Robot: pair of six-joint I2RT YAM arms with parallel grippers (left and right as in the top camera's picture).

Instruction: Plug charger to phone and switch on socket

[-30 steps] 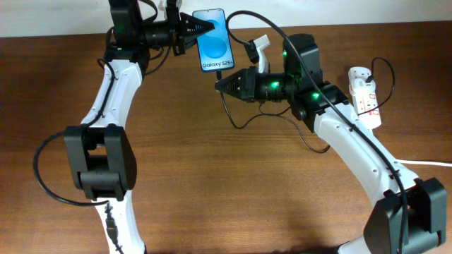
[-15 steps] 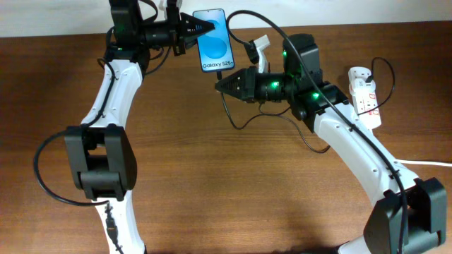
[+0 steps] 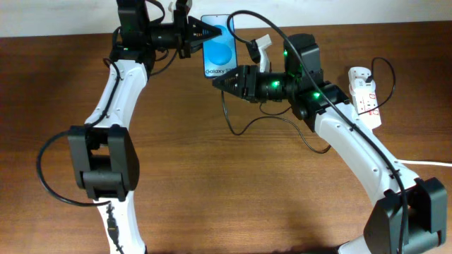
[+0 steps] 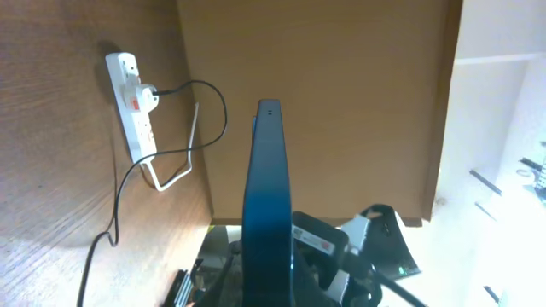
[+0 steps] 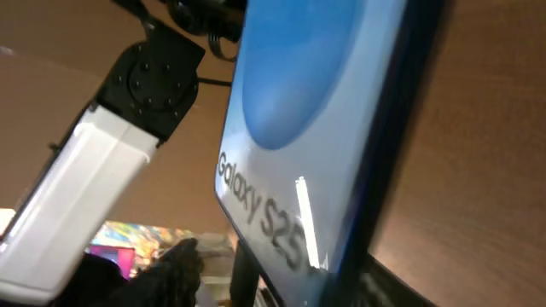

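Overhead: phone [image 3: 217,53] gripped, charger [image 3: 227,113] at its port, socket [image 3: 365,95] not yet switched.
Our left claw [image 3: 201,32] is clamped on the phone above the table's [image 3: 212,183] far edge; how wide the right claw [image 3: 224,79] stands at the phone's bottom we cannot tell. Charger seems plugged in; the socket waits by the right edge.

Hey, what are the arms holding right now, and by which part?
The left gripper holds the phone, pinched on its long edge near the top end. Whether the right gripper below it grips anything cannot be told.
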